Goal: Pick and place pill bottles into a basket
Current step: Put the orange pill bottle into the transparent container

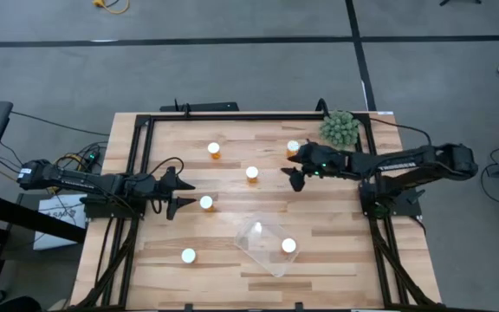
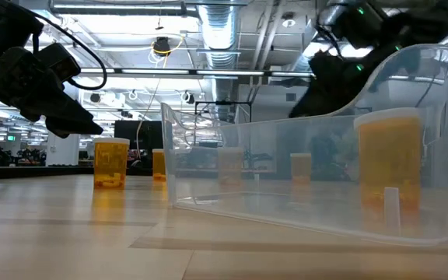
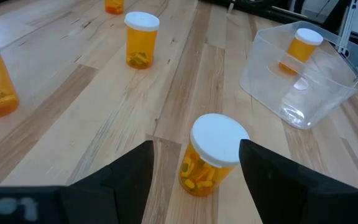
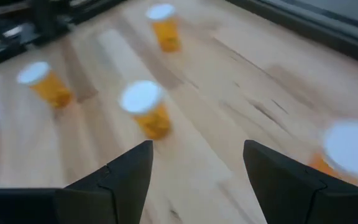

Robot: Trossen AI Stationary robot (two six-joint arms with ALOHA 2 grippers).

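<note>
table (image 1: 145, 260): you've got a light wood plank top with a black metal frame (image 1: 232, 115) around its edges, all six bottles on it.
left arm: comes in from the left side of the table, low over the wood.
right arm: reaches in from the right side, toward the far middle of the table.
basket (image 1: 251, 245): clear plastic tray, sits near the front edge a bit right of centre, turned at an angle. Up close in the low view (image 2: 302, 210) it fills most of the picture.
inside the basket: one pill bottle (image 1: 288, 246), orange with a white cap, standing upright in the right-hand end. That's the only thing in it.
plant ball (image 1: 340, 128): green spiky thing at the far right corner, just beside the right arm.
left pincer (image 1: 178, 196): fingers apart, with a bottle (image 1: 205, 203) standing just beyond and below the tips; in the left wrist view the cap (image 3: 218, 137) appears right between the two dark fingers (image 3: 126, 180), not squeezed.
right pincer (image 1: 294, 177): fingers apart, nothing in it, hanging between two bottles.
loose bottles: one at far centre-left (image 1: 214, 150), one in the middle (image 1: 252, 173), one far right (image 1: 293, 147) just beside the right arm, one near the front left (image 1: 188, 256).
hard to make out: right wrist view is smeared, you only get blurry orange bottles (image 4: 146, 112). In the low view the bottles behind the basket wall are just hazy shapes.
</note>
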